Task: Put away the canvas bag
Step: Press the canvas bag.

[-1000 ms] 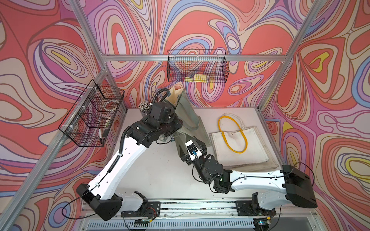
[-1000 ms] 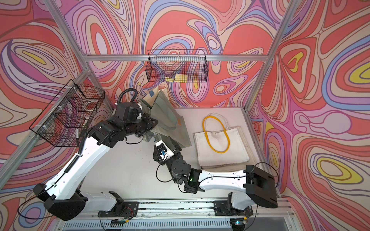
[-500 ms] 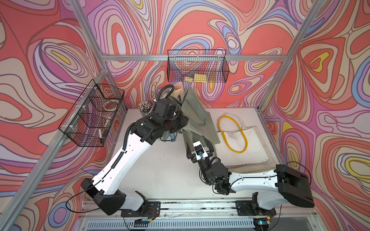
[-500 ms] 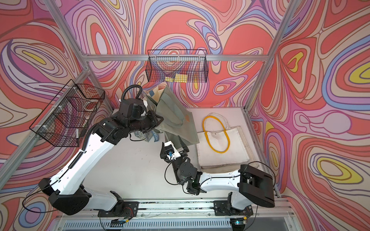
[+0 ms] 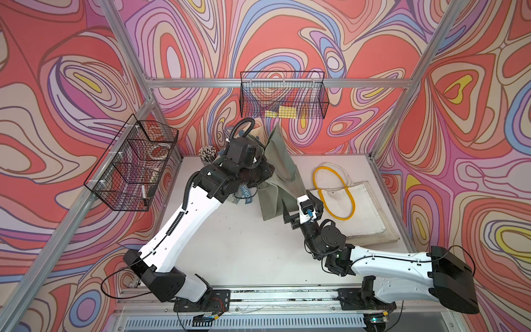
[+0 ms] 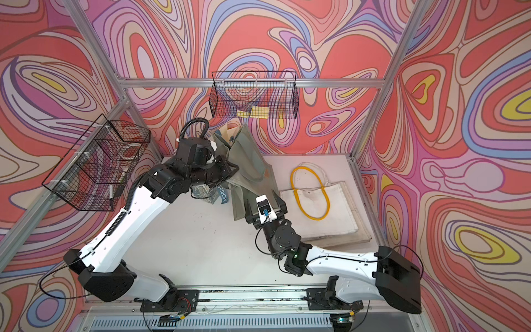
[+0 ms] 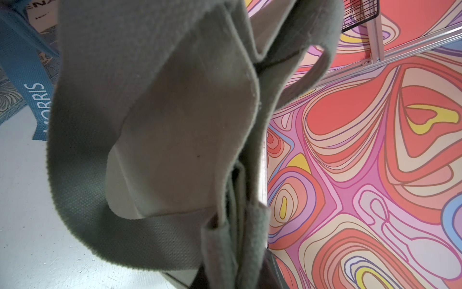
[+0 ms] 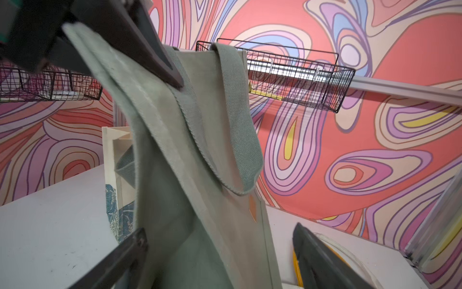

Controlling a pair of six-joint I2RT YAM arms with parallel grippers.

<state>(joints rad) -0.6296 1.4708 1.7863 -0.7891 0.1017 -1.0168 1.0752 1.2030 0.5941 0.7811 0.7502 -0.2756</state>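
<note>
The canvas bag (image 5: 280,172) (image 6: 250,166) is sage green with webbing handles. It hangs lifted over the back middle of the table, its lower end trailing towards the front. My left gripper (image 5: 265,169) (image 6: 234,169) is shut on its top edge, and its dark fingers (image 8: 150,50) pinch the hem. In the left wrist view the bag's fabric (image 7: 175,125) covers the left gripper (image 7: 237,275). My right gripper (image 5: 298,201) (image 6: 265,207) (image 8: 220,230) is open at the bag's lower end (image 8: 200,175), with the cloth between its spread fingers but not clamped.
A cream tote with yellow handles (image 5: 350,207) lies flat at the right. A blue patterned bag with a MORRIS strap (image 5: 247,195) sits under my left arm. Wire baskets hang on the back wall (image 5: 283,99) and the left wall (image 5: 135,163). A cup of sticks (image 5: 207,152) stands back left.
My left gripper has carried the bag's top up and to the right. My right gripper has moved right along the bag's lower end and opened wider.
</note>
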